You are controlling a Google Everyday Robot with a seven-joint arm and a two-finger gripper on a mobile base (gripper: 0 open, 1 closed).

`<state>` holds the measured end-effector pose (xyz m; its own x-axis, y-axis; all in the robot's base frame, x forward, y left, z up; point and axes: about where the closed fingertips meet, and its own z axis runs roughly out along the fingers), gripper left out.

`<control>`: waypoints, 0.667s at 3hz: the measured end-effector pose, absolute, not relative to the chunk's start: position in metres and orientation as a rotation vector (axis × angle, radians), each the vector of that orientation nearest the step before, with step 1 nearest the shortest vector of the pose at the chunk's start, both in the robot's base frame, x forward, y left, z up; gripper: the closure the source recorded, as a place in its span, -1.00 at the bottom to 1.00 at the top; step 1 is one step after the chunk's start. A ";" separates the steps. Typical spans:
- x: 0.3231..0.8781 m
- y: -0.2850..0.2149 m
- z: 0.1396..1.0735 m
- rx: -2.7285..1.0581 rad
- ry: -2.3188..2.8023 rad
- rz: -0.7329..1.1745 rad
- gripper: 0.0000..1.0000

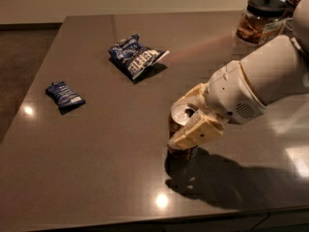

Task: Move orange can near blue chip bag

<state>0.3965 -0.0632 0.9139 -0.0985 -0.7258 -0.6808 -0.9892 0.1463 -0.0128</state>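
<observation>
The orange can [184, 113] is upright near the front middle of the dark table [96, 168], its silver top showing. My gripper [176, 125] comes in from the right and is closing on the can. One cream finger lies across the can's front side and the other sits behind its top. The can's base sits at or just above the tabletop; I cannot tell which. The blue chip bag [134, 57], with white lettering and a white corner, lies flat at the back, left of and beyond the can, well apart from it.
A smaller dark blue packet [63, 94] lies at the left of the table. A glass jar with a black lid [260, 18] stands at the back right. My white arm [270, 81] spans the right side. The table's front edge is close below the can.
</observation>
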 end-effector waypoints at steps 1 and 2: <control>0.415 -0.054 0.930 -1.617 1.873 0.632 0.74; 0.442 -0.035 0.947 -1.604 1.854 0.639 1.00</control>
<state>0.4418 -0.0349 0.9468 -0.0911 -0.6996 -0.7087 -0.9877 0.1544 -0.0255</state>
